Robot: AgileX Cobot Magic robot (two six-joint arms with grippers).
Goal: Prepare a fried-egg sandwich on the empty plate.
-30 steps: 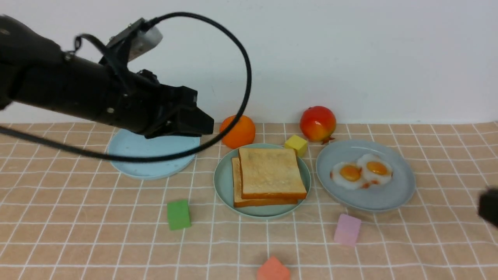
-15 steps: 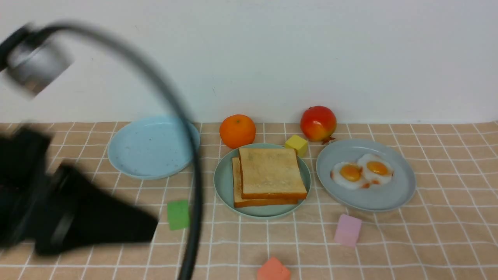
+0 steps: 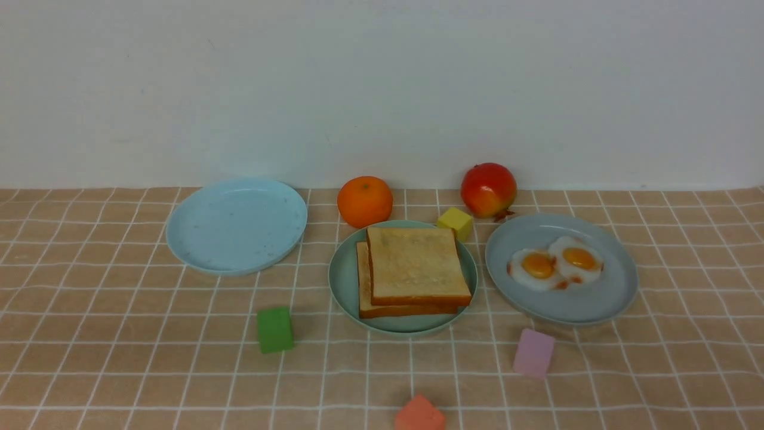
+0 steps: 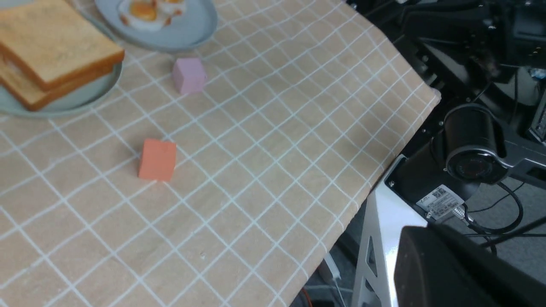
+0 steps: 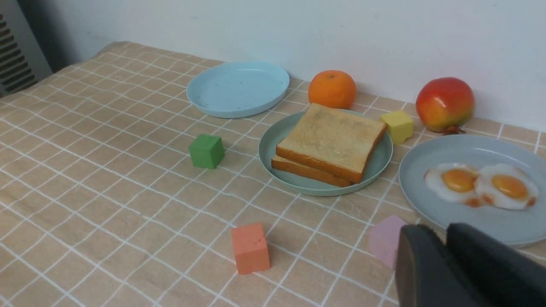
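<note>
2 toast slices stacked on the mint plate form the sandwich; left fingers clenched, right fingers unclear.

Left gripper gone from front view; was above light-blue plate, then swept low left. Plate now unobstructed. Right gripper left front view's right edge.
</note>
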